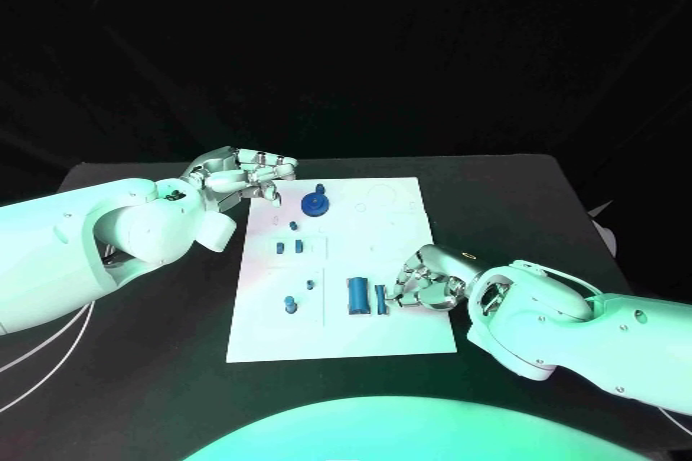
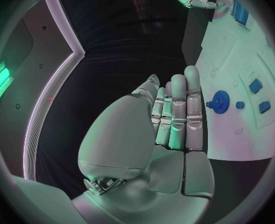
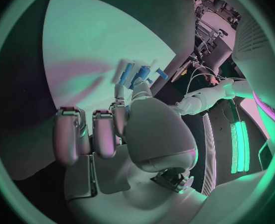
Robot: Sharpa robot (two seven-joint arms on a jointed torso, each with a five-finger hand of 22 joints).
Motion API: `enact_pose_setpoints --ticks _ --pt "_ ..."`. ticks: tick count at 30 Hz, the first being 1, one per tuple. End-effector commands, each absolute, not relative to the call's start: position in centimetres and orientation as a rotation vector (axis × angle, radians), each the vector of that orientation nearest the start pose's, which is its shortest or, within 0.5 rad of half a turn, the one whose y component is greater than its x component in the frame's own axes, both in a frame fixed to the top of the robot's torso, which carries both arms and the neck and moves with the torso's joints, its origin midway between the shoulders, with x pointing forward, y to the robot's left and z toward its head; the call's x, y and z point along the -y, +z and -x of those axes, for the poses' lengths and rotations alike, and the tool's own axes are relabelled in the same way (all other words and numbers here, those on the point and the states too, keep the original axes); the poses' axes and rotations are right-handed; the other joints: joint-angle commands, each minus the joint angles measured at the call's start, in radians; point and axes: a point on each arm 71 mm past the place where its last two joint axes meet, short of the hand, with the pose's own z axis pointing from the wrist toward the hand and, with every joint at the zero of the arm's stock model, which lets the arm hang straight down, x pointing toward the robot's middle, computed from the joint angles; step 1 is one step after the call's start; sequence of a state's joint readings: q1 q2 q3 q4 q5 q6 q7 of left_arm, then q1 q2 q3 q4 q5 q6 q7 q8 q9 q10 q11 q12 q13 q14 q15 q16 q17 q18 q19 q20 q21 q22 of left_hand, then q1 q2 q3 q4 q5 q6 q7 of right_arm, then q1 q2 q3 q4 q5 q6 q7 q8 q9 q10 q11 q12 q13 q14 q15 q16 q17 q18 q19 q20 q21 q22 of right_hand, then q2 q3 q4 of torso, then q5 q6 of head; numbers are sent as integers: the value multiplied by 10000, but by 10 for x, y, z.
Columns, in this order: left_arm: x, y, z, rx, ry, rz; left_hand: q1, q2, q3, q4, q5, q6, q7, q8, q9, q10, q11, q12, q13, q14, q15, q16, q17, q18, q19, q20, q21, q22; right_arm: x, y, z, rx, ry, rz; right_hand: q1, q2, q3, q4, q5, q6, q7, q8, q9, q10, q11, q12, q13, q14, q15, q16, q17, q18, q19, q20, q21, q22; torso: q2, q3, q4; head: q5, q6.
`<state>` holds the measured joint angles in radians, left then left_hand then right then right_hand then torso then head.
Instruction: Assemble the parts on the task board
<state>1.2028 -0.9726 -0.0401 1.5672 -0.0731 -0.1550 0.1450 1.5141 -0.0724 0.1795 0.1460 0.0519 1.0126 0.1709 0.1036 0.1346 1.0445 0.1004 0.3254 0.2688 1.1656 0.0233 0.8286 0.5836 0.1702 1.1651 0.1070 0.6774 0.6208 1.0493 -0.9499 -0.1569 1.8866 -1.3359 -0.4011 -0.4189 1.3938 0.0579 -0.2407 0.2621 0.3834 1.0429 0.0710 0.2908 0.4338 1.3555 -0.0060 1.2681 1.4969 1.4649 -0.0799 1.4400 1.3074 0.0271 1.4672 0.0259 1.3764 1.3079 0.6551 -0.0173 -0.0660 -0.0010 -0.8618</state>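
Observation:
The white task board [image 1: 389, 231] lies in the middle of the black table. A blue gear with a knob [image 1: 316, 202] stands near its far edge, also in the left wrist view [image 2: 220, 101]. Small blue parts [image 1: 290, 246] lie down the board's left side. A wide blue block [image 1: 358, 294] and a narrow blue bar [image 1: 381, 299] lie near the front. My right hand [image 1: 423, 278] has curled fingers whose tips are at the bar [image 3: 142, 74]; a grip is not clear. My left hand [image 1: 238, 173] hovers at the board's far left corner, fingers straight and holding nothing [image 2: 175, 109].
Bare black table [image 1: 144, 381] surrounds the board on all sides. The board's right half [image 1: 397, 206] carries faint outlines and recesses with no parts in them. My left forearm [image 1: 87, 251] lies over the table's left side.

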Motion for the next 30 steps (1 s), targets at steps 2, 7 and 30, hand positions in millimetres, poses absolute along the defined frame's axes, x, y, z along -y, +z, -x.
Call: enact_pose_setpoints --ticks 2,7,30 --pt "-248 -190 -476 -16929 -14674 11542 -80 -28 -93 42 -33 -91 24 43 14 -62 19 85 -12 -54 12 49 -27 123 27 5 -52 -16 174 -249 -380 -19525 10047 -2998 643 101 94 -233 -192 -425 275 -383 -179 -1483 174 -3054 -3788 96 260 -1332 -639 562 -443 209 -2388 1336 -181 -75 -13 -111 256" --pt "-247 -196 -483 -16676 -14562 11812 -344 -127 -278 179 -36 -112 8 74 17 -96 27 134 -14 -116 41 19 -66 116 -19 35 -112 -42 198 -247 -416 -18907 11533 -6279 1571 196 312 -632 -933 -888 560 -794 -369 -3474 534 -6153 -6194 -1478 552 -4874 -4017 1428 -2664 511 -8076 -820 -421 -172 -9 -217 621" --pt "-246 -248 -520 -14322 -13563 12216 -520 307 -2262 485 -45 -925 -150 -405 -555 -906 738 -2373 -1747 -3338 1521 -7123 -3862 -42 -3510 1844 -6107 -4157 234 -249 -532 -15916 12776 -8901 1987 437 125 -1266 -2290 -774 1248 -2277 -2792 -2754 1575 -11984 -14332 -3741 2107 -13756 -11308 1595 -6199 2263 -13148 -8240 -1251 -351 98 -41 1743"
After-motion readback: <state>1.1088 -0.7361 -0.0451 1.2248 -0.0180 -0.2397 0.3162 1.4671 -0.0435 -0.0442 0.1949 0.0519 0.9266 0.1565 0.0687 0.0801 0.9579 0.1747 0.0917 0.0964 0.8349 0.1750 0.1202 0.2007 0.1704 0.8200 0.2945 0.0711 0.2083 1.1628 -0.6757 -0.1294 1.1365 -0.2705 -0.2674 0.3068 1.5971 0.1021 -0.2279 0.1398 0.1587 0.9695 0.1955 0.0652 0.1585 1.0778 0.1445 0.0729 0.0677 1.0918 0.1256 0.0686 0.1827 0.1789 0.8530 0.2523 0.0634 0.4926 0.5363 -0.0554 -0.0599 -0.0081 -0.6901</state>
